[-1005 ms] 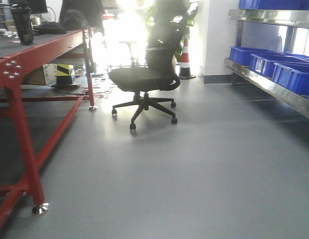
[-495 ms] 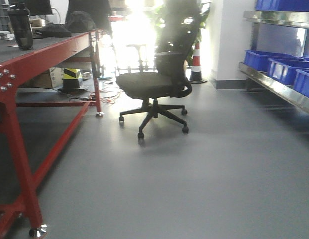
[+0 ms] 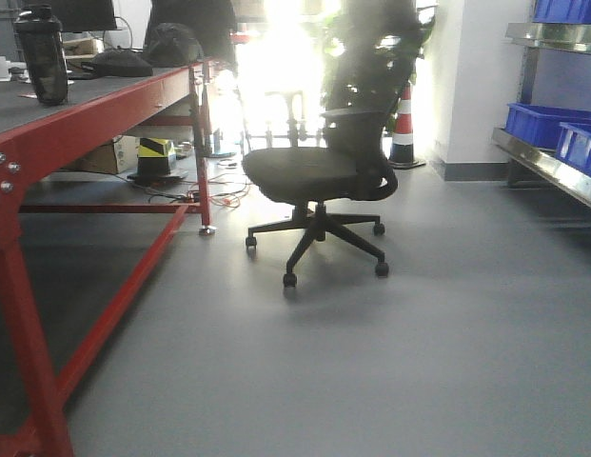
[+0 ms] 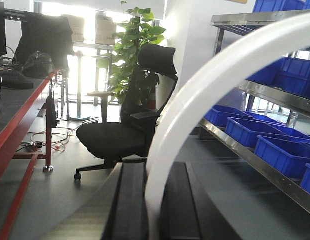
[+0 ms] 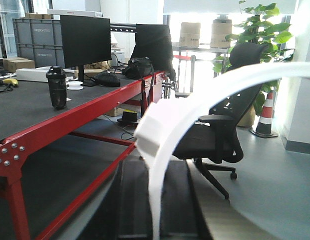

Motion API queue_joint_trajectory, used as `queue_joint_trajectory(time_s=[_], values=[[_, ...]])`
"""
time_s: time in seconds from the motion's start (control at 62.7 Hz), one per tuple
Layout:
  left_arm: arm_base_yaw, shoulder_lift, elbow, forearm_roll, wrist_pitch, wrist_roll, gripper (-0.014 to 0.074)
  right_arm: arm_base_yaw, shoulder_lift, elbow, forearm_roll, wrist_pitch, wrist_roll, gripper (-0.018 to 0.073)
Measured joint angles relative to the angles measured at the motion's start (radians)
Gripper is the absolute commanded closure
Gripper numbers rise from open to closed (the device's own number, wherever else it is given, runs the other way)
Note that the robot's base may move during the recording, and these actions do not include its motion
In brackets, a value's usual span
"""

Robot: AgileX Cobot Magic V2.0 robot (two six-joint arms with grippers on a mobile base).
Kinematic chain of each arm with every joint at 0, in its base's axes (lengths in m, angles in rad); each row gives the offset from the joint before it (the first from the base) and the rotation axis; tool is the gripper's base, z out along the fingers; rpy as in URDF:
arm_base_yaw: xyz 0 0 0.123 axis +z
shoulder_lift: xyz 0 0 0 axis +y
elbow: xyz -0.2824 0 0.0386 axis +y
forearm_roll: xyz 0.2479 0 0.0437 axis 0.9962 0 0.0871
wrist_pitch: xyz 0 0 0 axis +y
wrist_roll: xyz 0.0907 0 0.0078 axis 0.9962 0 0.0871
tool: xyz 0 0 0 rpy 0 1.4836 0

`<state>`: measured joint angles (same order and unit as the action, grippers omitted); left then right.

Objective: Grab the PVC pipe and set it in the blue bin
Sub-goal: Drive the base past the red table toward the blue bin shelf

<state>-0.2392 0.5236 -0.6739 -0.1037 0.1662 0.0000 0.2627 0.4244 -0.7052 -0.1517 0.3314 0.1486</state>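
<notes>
1. Left pincer (image 4: 154, 170): black fingers (image 4: 130, 200) pressed against both sides of PVC pipe (image 4: 194, 97), clenched on it. Pipe white and curved, arcing up and to the right, in front of office chair (image 4: 130, 125).
2. Right pincer (image 5: 155, 167): likewise clamped on PVC pipe. Flared socket end (image 5: 150, 131) just above the fingers, curve running right across the chair. Same length or a second one: cannot tell.
3. Blue bins (image 4: 274, 137): open-topped, in rows on steel shelving (image 4: 234, 20) right of chair, well apart from the pipe.
4. Red workbench (image 3: 95, 105): left of chair, dark mat top.
5. Black shaker bottle (image 3: 43, 57): upright on workbench, far left of chair.
6. Monitor (image 5: 85, 40): dark screen, on the bench left of chair.
7. Grey crates (image 5: 37, 35): stacked behind monitor, left of chair. Pale lettering on sides, too small to read.
8. Traffic cone (image 3: 403, 124): orange and white bands, behind chair to its right.
9. Potted plant (image 4: 137, 45): directly behind chair.
10. Hazard-striped block (image 3: 157, 152): yellow and black, under the bench left of chair.
</notes>
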Motion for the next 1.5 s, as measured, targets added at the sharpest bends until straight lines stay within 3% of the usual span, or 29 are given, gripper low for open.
queue_joint_trajectory(time_s=[1.5], values=[[0.0, 0.0, 0.0, 0.0, 0.0, 0.0, 0.0707, 0.0, 0.0, 0.0, 0.0, 0.0, -0.002, 0.0727]])
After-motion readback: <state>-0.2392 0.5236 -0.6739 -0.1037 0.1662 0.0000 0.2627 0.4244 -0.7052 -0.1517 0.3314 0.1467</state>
